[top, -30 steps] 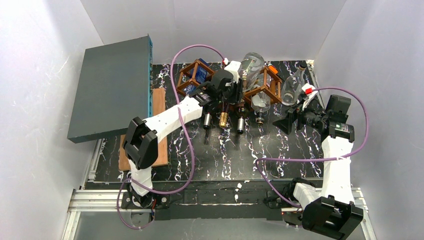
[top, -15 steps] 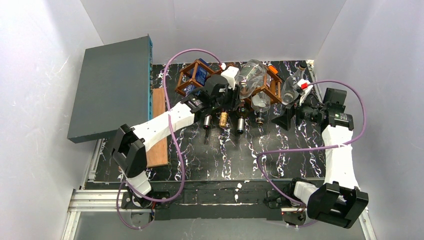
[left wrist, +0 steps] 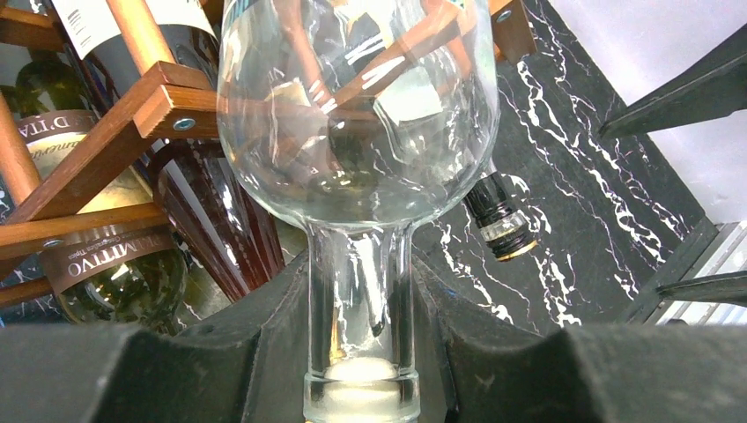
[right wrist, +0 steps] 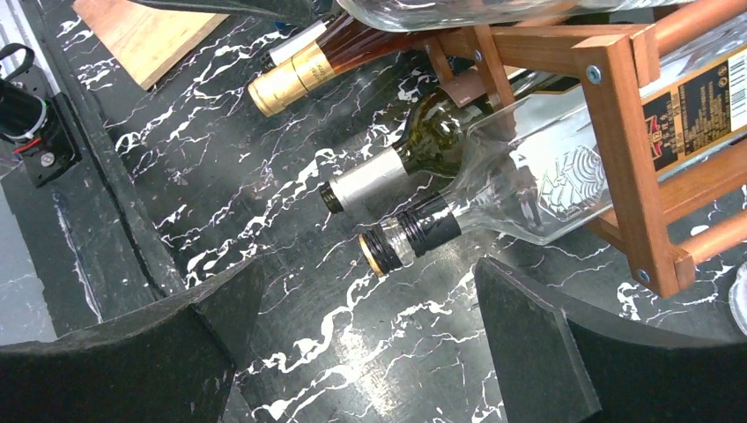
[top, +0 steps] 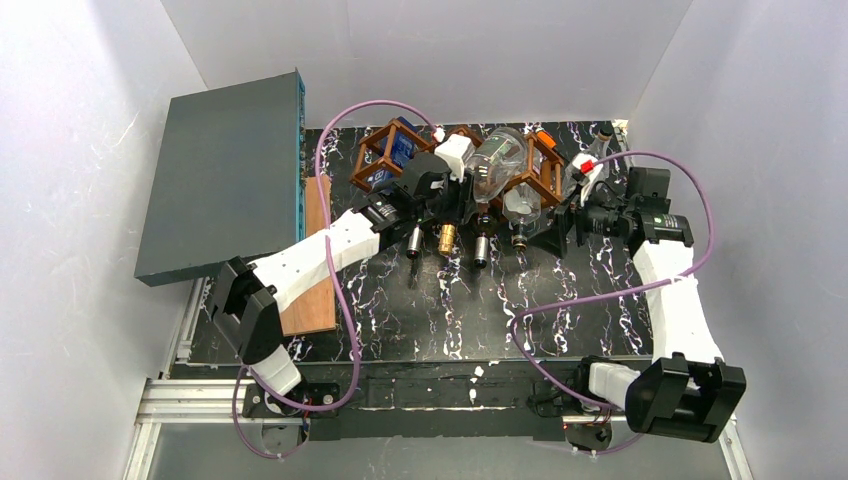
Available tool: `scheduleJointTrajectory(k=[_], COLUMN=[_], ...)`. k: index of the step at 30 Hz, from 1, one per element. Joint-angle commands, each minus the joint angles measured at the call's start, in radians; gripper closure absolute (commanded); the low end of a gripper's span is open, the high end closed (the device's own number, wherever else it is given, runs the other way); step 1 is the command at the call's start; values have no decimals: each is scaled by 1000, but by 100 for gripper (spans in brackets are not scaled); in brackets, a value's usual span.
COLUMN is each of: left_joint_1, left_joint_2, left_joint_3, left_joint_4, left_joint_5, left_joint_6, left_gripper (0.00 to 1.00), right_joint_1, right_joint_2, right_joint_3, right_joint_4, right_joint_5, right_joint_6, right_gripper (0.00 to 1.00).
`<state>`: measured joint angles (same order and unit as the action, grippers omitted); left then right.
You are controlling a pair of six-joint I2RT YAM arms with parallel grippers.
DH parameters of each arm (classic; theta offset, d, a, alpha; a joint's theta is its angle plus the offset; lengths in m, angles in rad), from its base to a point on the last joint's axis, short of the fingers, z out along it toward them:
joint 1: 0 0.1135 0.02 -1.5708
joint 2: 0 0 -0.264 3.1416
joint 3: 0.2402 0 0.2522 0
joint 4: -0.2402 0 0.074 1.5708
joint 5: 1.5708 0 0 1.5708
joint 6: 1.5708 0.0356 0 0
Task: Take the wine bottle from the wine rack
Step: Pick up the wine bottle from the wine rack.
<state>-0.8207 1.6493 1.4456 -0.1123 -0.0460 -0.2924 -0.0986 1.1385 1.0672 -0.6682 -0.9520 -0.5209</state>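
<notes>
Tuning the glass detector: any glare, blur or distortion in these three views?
Left wrist: the clear bottle fills the frame, mirrors bright highlights and warps the wine rack seen through it. Right wrist: sharp, evenly lit, no strong glare. Top external: the white walls are bright, there are glints on that bottle, and everything is small.

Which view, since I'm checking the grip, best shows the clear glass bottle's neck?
Left wrist: the neck of the clear glass bottle fills the centre, the left gripper clamping it. The top view shows only its body; the left arm hides the neck. The right wrist misses it.
</notes>
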Motion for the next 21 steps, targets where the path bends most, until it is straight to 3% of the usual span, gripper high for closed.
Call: scheduleJointTrajectory(k=[1, 12, 21], left_joint_1=[7, 17, 66], left_joint_2=[-123, -132, -77], left_joint_3=[6, -12, 56], left_joint_4=[169, 143, 75], left_joint_5=[-59, -33, 83], left_joint_6=[5, 0, -53], left_gripper=[100, 100, 100], right_joint_1=[23, 69, 236], right_joint_2=[27, 259, 415], right_joint_3=[69, 354, 605], right_joint_4=[58, 242, 62], right_joint_5=[-11, -19, 120], right_joint_6=[40, 260, -48], right_gripper=[1, 2, 2])
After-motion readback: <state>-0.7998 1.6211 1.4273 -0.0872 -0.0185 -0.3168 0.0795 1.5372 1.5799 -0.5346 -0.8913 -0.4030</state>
